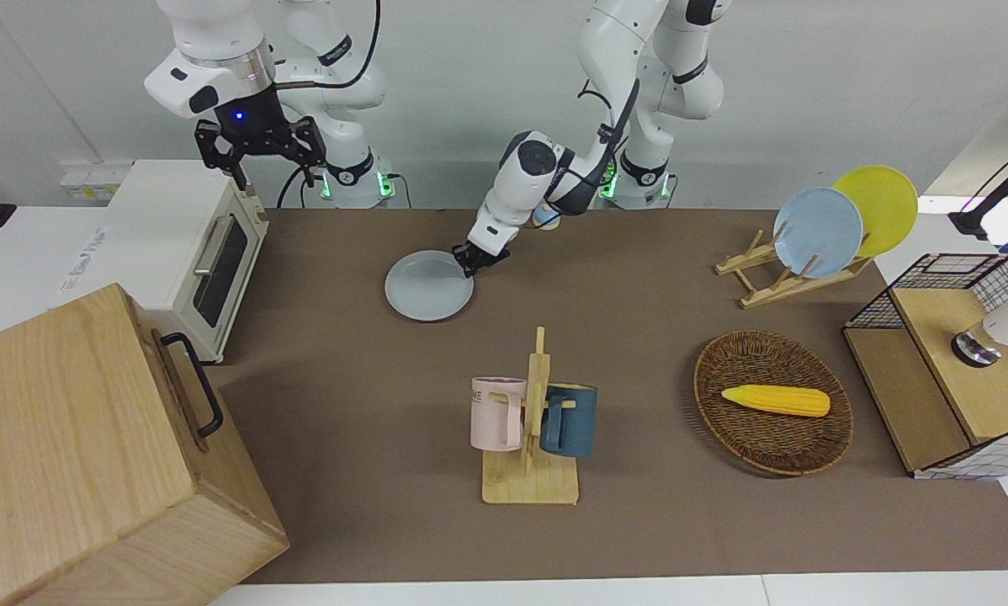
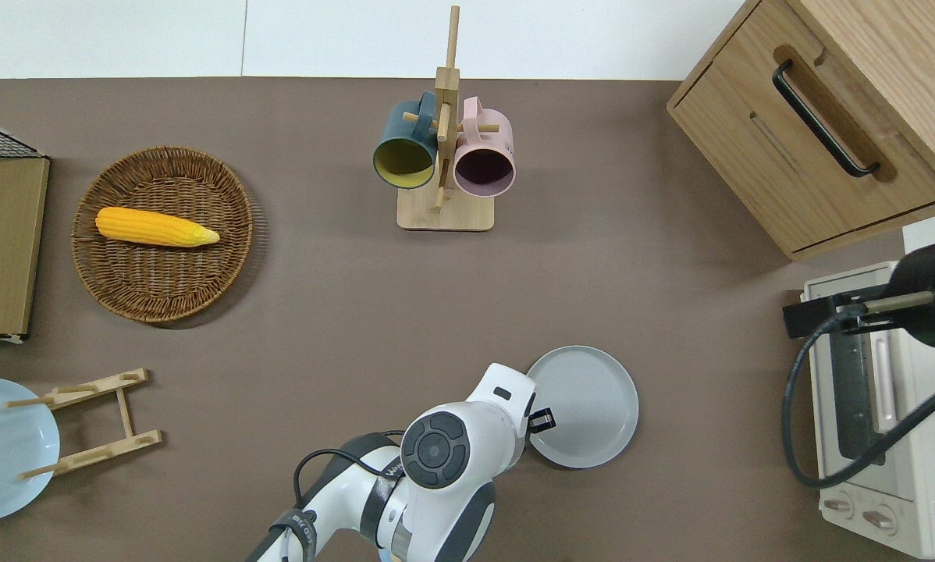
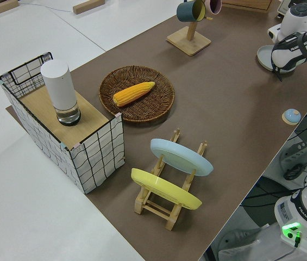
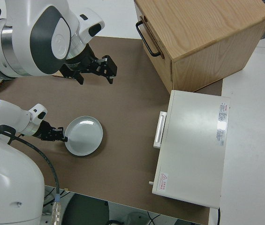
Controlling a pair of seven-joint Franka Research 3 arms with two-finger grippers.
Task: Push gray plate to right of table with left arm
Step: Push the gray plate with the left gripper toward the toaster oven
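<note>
The gray plate (image 1: 427,289) (image 2: 588,406) (image 4: 84,136) lies flat on the brown table (image 1: 344,379), near the robots' edge and somewhat toward the right arm's end. My left gripper (image 1: 470,263) (image 2: 542,420) (image 4: 58,135) is down at table height and shut. Its tip rests against the plate's rim on the side toward the left arm's end, and nothing is held between its fingers. The left arm (image 1: 525,181) leans low over the table. My right gripper (image 1: 260,156) (image 4: 94,70) is parked and open.
A mug rack (image 1: 531,421) with a pink mug and a blue mug stands mid-table, farther from the robots. A white toaster oven (image 1: 184,252) and a wooden cabinet (image 1: 92,454) fill the right arm's end. A basket with corn (image 1: 771,402), a plate rack (image 1: 815,231) and a wire crate (image 1: 941,362) are at the left arm's end.
</note>
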